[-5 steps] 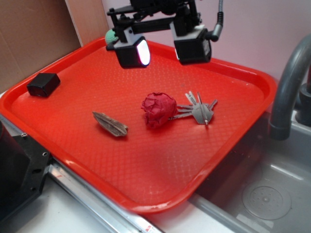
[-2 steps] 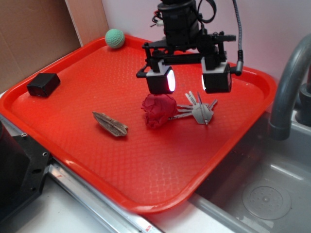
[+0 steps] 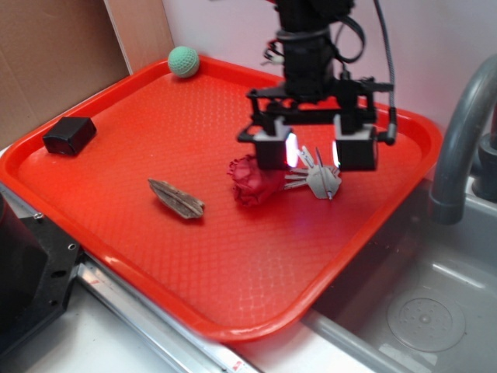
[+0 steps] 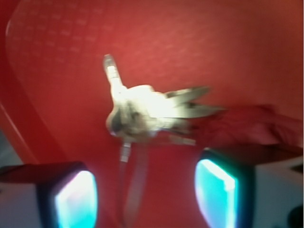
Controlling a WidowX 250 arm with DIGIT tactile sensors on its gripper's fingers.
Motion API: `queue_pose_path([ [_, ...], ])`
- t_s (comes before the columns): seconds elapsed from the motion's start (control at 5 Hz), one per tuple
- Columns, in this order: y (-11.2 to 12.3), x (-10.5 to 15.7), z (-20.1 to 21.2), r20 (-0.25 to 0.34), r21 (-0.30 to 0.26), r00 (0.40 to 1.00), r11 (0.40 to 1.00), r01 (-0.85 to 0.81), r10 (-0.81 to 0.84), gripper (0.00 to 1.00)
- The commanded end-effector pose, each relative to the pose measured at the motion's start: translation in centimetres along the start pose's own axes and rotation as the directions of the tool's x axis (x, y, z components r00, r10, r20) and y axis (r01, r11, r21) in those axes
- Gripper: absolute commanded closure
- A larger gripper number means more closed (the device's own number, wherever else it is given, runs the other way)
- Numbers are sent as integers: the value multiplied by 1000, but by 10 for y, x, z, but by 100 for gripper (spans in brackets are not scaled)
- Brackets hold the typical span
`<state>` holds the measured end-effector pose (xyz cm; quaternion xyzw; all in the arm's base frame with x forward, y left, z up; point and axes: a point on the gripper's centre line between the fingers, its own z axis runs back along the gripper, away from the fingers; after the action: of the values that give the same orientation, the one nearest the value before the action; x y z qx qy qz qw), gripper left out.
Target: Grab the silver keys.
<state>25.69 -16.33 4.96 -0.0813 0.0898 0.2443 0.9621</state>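
— Red plastic tray (image 3: pixel 116 179) fills most of the scene, set beside a steel sink (image 3: pixel 419 311) with a grey faucet (image 3: pixel 458 132) at the right. Where are the keys?

— The silver keys (image 3: pixel 317 177) lie flat on the tray toward its right side, touching the red cloth wad (image 3: pixel 252 185) on their left. The ring end sits to the right and the blades fan out from it, so the long axis of the bunch runs roughly left to right in the exterior view, with one tip aimed down toward the near rim.

— And from the wrist?

— Blurred, but the keys (image 4: pixel 142 116) show as a bright cluster near the middle, several blades reaching right toward the cloth (image 4: pixel 256 126), one sticking up and left.

— What about the gripper?

— The gripper (image 3: pixel 313 151) hangs just above the keys, fingers spread wide with nothing between them; one finger (image 3: pixel 272 149) is over the cloth's edge, the other over the ring end.

— Anything else on the tray?

— A green ball (image 3: pixel 183 61) in the far corner, a black block (image 3: pixel 70 135) at the left edge, and a brown leaf-shaped piece (image 3: pixel 177 198) well left of the cloth
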Motion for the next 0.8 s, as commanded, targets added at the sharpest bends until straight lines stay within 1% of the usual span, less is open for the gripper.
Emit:
queue_pose_path([
  [0.0, -13, -2, 5, -17, -36, 1000, 999, 5, -5, 100],
  [0.2, -12, -1, 19, 15, 47, 994, 993, 106, -107, 100],
  [0.4, 14, -1, 75, 137, 145, 971, 974, 174, -194, 100],
  [0.6, 55, -6, 132, 152, 221, 950, 947, 235, -271, 100],
])
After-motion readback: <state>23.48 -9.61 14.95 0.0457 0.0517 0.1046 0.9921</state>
